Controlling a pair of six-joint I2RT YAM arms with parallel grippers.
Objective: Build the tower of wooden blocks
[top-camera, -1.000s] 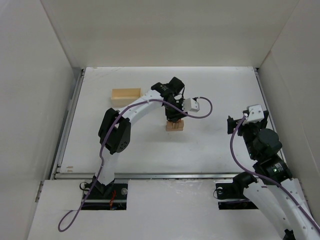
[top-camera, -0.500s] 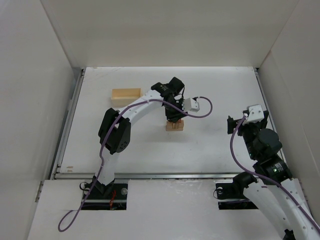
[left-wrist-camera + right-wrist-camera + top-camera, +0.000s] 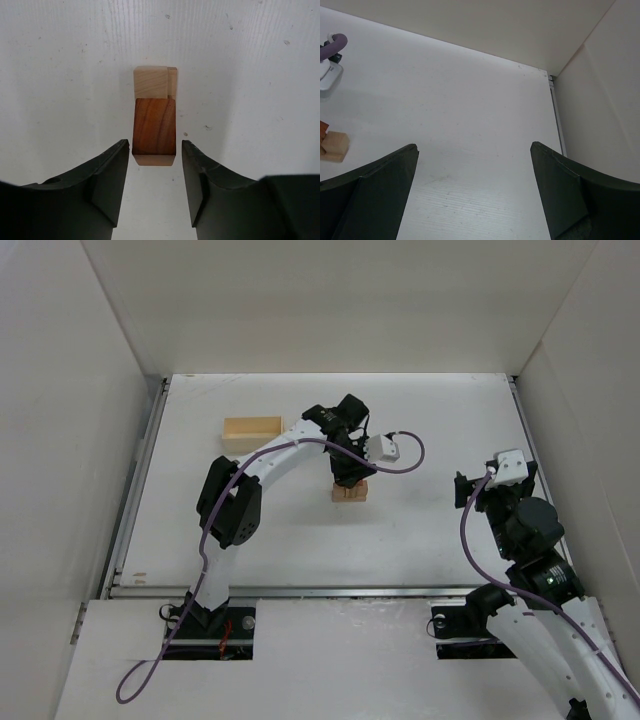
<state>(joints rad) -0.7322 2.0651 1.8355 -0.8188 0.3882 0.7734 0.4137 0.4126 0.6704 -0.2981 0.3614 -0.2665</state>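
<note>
White table (image 3: 420,530), wood block tower (image 3: 154,131)

Bright, even light, soft faint shadows, slight glare on the white table (image 3: 430,540), all views sharp.

Red-topped wood block tower (image 3: 154,125) between fingers of the left gripper (image 3: 155,146), narrow gap each side

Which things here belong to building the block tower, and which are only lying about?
For the job: wood block tower; left gripper, jaws either side of it.
Lying about: pale yellow wooden box.
</note>
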